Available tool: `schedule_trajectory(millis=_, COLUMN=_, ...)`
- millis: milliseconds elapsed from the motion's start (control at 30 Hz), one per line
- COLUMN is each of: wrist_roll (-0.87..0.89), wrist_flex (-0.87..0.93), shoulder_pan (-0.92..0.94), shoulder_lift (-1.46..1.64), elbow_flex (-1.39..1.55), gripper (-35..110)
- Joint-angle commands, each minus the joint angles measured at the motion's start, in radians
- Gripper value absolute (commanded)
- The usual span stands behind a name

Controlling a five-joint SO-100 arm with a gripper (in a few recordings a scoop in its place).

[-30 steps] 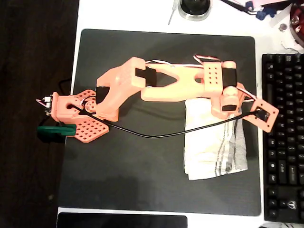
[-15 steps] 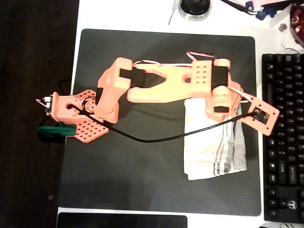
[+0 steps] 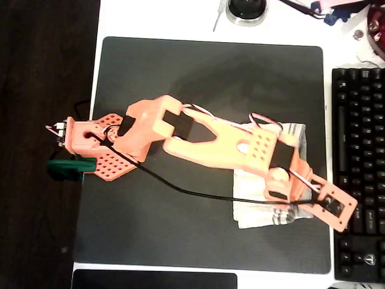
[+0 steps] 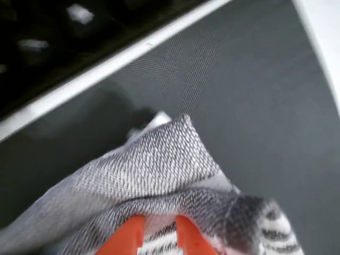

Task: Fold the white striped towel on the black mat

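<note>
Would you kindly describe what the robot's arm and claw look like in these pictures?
The arm is salmon-orange plastic with blocky links, black motor blocks at the joints and perforated hole grids on its base and forearm. A black cable loops from base to wrist, with thin red and white wires at the joints. The claw has two orange fingers.

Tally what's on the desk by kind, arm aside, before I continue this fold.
Towels: 1, the white striped towel
Mats: 1, the black mat
Keyboards: 1, the black keyboard
Total: 3
The edge clutter is too cropped to classify.
</note>
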Motion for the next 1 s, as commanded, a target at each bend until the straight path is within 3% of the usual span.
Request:
schedule_trajectory(millis=0, wrist_roll=-0.021, wrist_flex=-0.055, shoulder_pan=0.020, shoulder_lift=-0.012, elbow_flex=-0.021, gripper=8)
schedule_trajectory(millis=133, wrist_roll=-0.009, wrist_flex=-0.032, shoulder_pan=0.017, shoulder_lift=0.009, elbow_flex=-0.055, gripper=9)
schedule_trajectory(millis=433, wrist_roll=-0.018, wrist_flex=0.213, shoulder_pan=0.020, shoulder_lift=0.348, elbow_flex=0.071, gripper=9)
schedule_trajectory(millis=800, wrist_roll=-0.066, wrist_flex=0.281, shoulder_pan=-0.017, shoulder_lift=0.792, elbow_flex=0.552, gripper=12)
schedule_trajectory(millis=967, wrist_roll=-0.127, wrist_flex=0.170, shoulder_pan=-0.061, shoulder_lift=1.104, elbow_flex=0.942, gripper=10)
